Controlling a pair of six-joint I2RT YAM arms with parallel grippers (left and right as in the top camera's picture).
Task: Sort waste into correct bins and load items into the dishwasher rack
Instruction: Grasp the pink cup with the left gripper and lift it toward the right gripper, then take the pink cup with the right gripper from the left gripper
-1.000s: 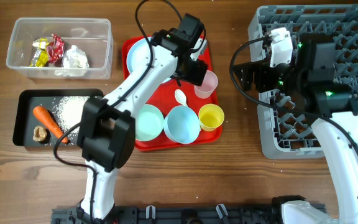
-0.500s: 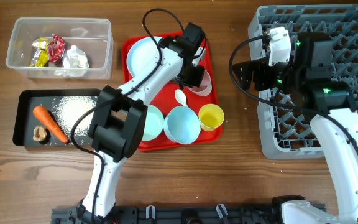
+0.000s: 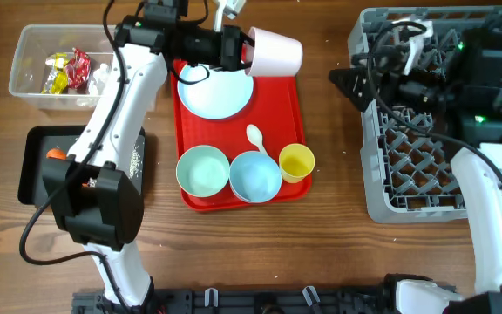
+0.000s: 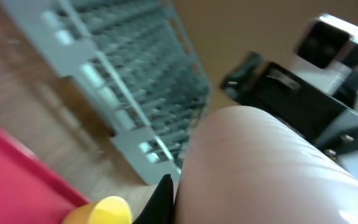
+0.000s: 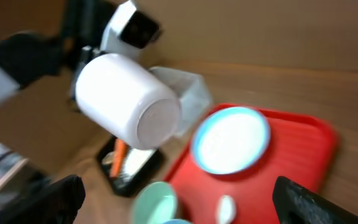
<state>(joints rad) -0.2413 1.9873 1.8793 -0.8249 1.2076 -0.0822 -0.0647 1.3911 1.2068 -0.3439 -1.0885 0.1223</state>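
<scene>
Both arms share one build: long white plastic-shelled links joined by blocky matte-black joint housings. The left arm's white links (image 3: 120,96) fill the left side of the overhead frame, with a large black joint housing (image 3: 103,205) at lower left and a thin black cable (image 3: 24,244) looping beside it. The right arm's white link (image 3: 495,218) sits at lower right, under black upper segments (image 3: 486,74) dotted with small green indicator lights (image 3: 482,120). Each wrist carries a white camera module with a dark round lens (image 4: 331,40). The left gripper (image 3: 240,48) and right gripper (image 3: 347,87) are black; the right one's matte-black fingers (image 5: 48,198) fill the bottom corners of its wrist view.
</scene>
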